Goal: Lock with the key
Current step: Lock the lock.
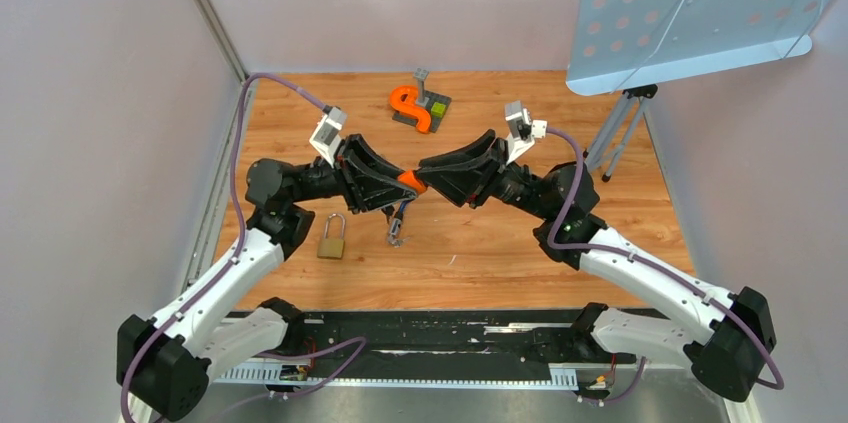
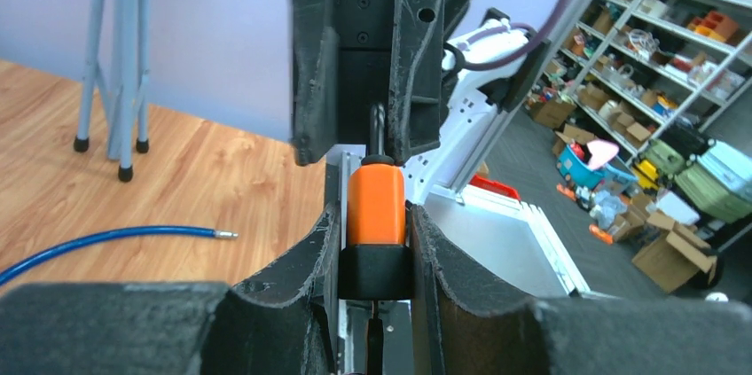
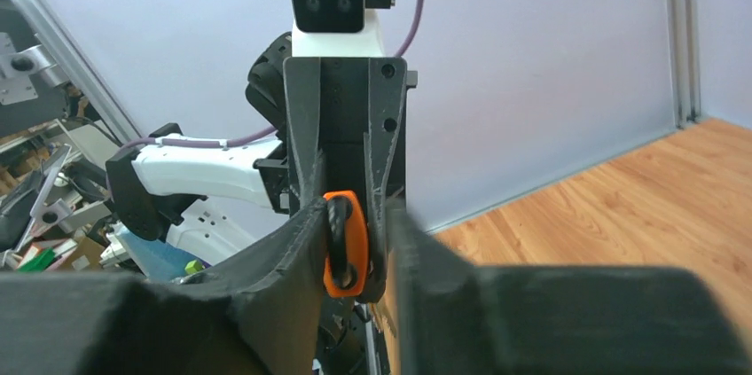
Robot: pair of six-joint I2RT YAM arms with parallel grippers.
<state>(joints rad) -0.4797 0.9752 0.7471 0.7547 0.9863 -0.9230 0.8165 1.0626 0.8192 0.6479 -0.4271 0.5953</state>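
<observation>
Both arms are raised over the table (image 1: 480, 243) and meet tip to tip at mid-span. The key (image 1: 408, 180) is held off the table by the left claw (image 2: 372, 215), which is clamped on its orange head; in the left wrist view the head is seen wedged between both pads, with the ring end pointing into the right claw (image 3: 353, 215). The right claw is set narrow around the far end of the key, its fingers flanking it closely. Whether they are actually pressing on it cannot be told. A blue cable with a metal end is seen on the table below the key. The padlock (image 1: 333, 236) is lying flat on the table, shackle toward the back, beside the left arm's elbow and well apart from the key. An orange hooked part (image 1: 410, 106) on a dark block (image 1: 437, 108) is seen at the back edge. A tripod (image 1: 620, 123) under a perforated panel (image 1: 700, 3) is seen at the right rear.
</observation>
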